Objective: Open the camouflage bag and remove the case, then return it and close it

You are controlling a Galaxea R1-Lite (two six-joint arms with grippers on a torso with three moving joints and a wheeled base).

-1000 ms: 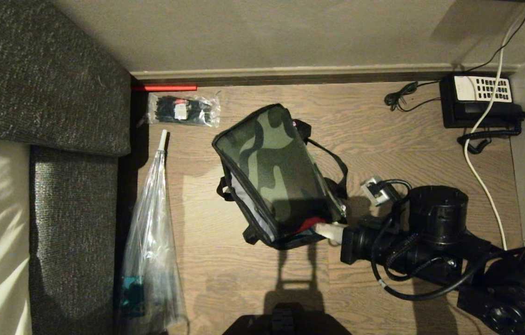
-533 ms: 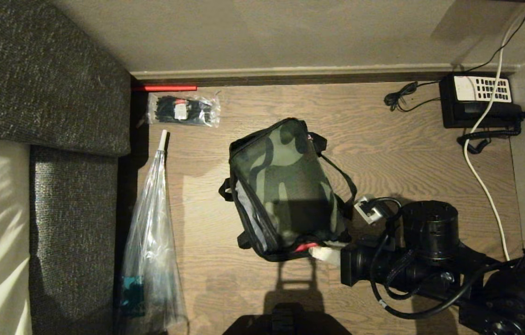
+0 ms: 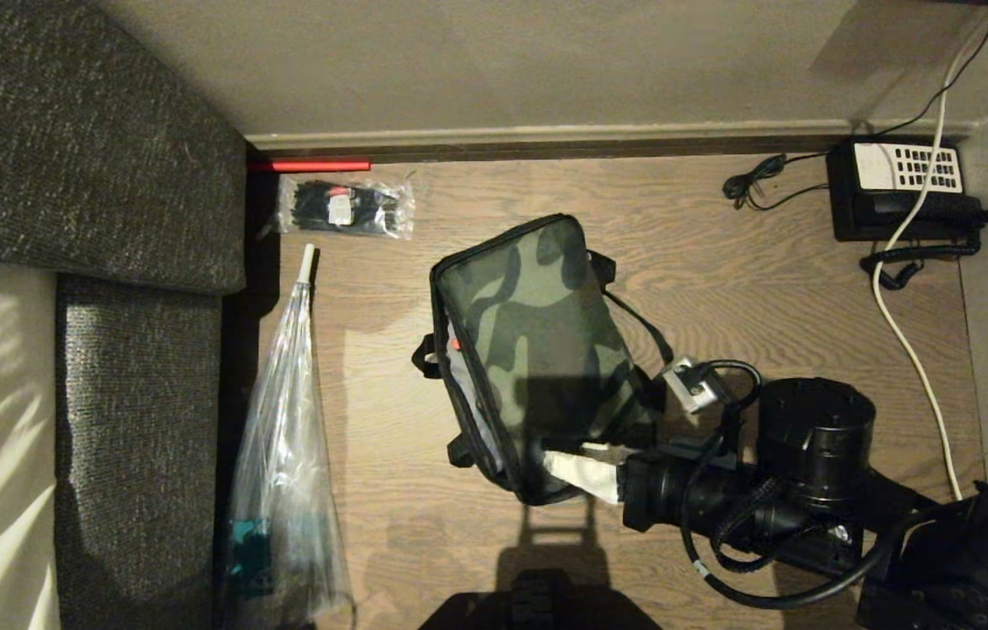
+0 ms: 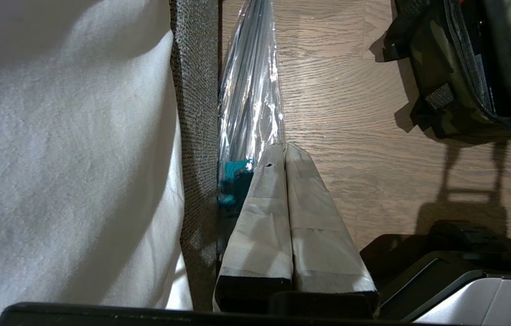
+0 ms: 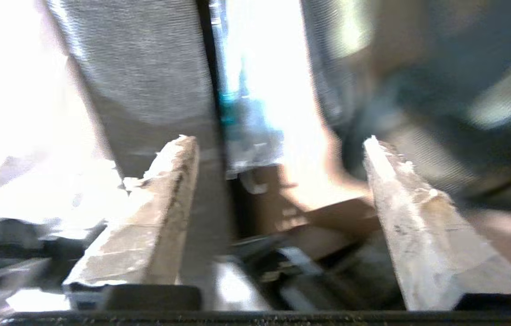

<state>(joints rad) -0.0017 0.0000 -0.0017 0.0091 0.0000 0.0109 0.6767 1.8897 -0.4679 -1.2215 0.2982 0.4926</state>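
Note:
The camouflage bag [image 3: 537, 350] lies on the wooden floor with its green-and-black lid down flat; a small red spot [image 3: 456, 344] shows at its left seam. In the left wrist view the bag [image 4: 445, 68] appears at the far edge. The case is hidden. My right gripper [image 3: 559, 459] is at the bag's near corner, and its white taped fingers stand wide apart with nothing between them in the right wrist view [image 5: 279, 140]. My left gripper [image 4: 285, 147] hangs parked beside the sofa edge, fingers pressed together and empty.
A dark grey sofa [image 3: 91, 175] lines the left side. A clear folded umbrella [image 3: 283, 455] lies along it, with a packet of black ties [image 3: 345, 208] behind. At the back right a black desk phone [image 3: 905, 188] sits with a white cable [image 3: 905, 332] trailing forward.
The raised lid with its red lining has come down flat onto the bag. My right gripper has opened and let go of the lid's near corner. The bag shifted slightly.

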